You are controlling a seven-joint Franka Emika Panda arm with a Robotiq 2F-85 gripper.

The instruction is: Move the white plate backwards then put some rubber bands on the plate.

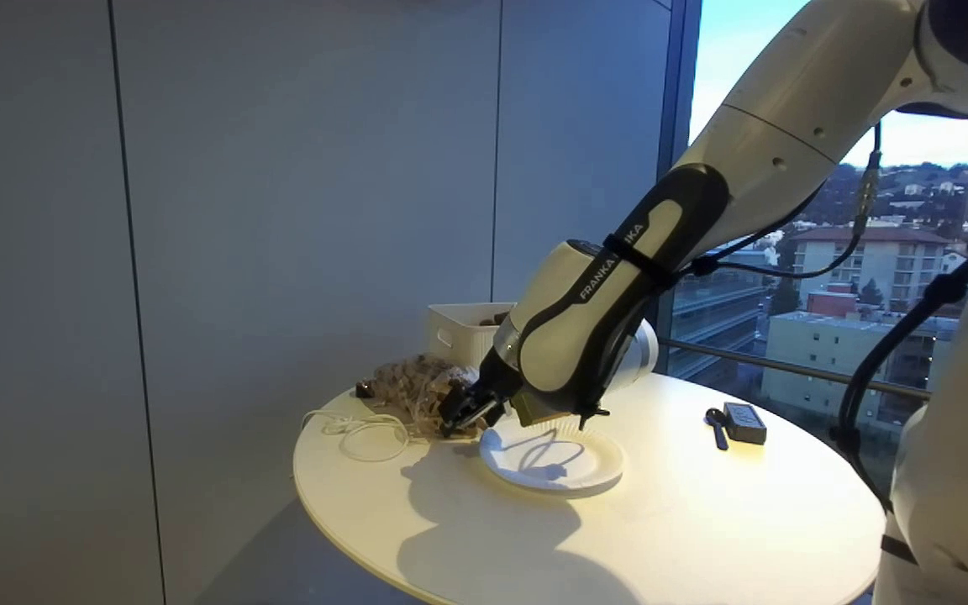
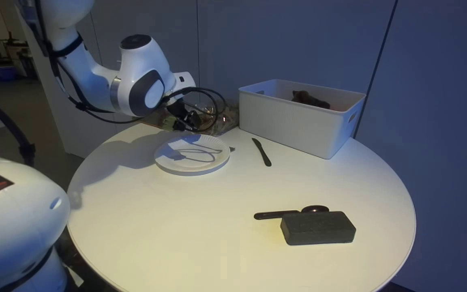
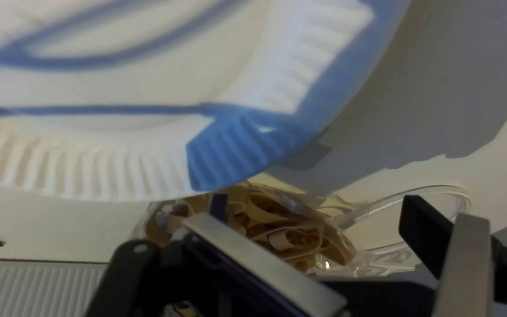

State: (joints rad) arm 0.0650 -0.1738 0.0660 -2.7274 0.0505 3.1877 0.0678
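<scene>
Plate (image 2: 191,157) sits on the table (image 2: 201,219), just beside a clear bag (image 1: 417,386) of rubber bands (image 3: 295,235). Fingers (image 3: 465,264) are spread wide at the bag, nothing pinched that I can see. My guess: band-grabbing step, so next it's reach in, close on a few.
</scene>
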